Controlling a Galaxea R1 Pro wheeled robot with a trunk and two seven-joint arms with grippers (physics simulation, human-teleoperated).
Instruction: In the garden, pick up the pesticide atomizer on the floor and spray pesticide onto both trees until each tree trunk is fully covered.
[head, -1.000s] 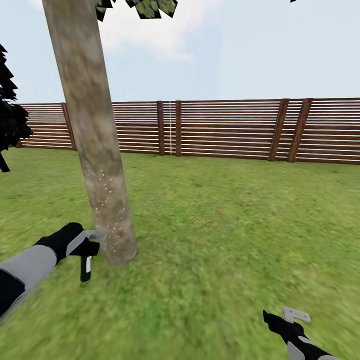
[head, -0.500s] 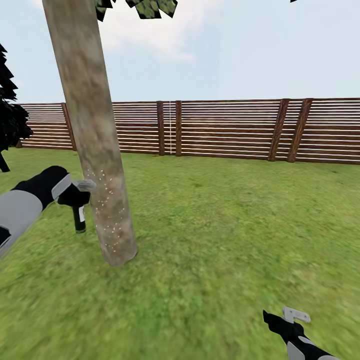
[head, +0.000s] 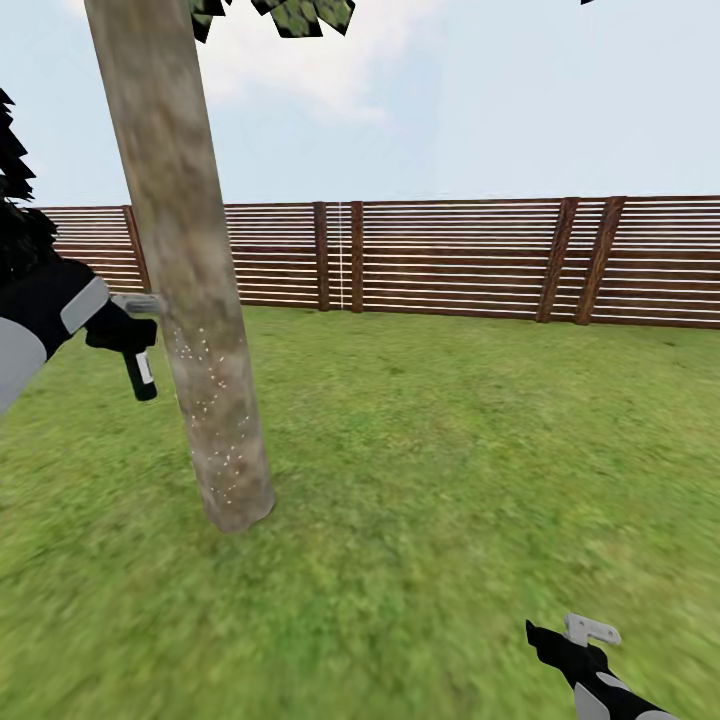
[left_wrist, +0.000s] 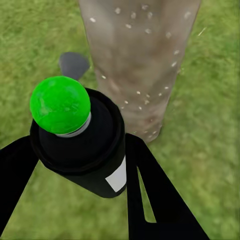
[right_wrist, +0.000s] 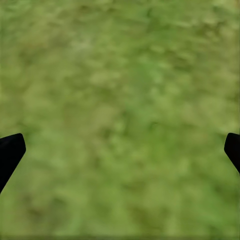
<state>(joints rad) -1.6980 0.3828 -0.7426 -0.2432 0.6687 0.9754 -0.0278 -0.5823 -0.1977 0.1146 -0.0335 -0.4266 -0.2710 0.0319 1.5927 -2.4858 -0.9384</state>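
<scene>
A thick mottled grey-brown tree trunk (head: 188, 300) rises at the left of the head view, with leaves (head: 300, 15) at the top edge. White specks dot its lower half. My left gripper (head: 128, 332) is beside the trunk at mid-height, shut on the pesticide atomizer (head: 141, 377). In the left wrist view the atomizer (left_wrist: 95, 155) is a dark can with a round green tip (left_wrist: 60, 104). It sits between my black fingers (left_wrist: 160, 200), facing the speckled trunk (left_wrist: 145, 60). My right gripper (head: 582, 640) hangs low over the grass floor (head: 450, 450). Its fingertips (right_wrist: 10, 150) are wide apart, with nothing between them.
A brown slatted wooden fence (head: 450, 255) closes the lawn at the back. A dark narrow tree (head: 15, 200) stands at the far left edge. Open grass stretches to the right of the trunk and around my right gripper.
My left arm has risen along the trunk with the atomizer, from near the base to mid-height. The white specks now reach higher up the bark. The right arm has not moved.
</scene>
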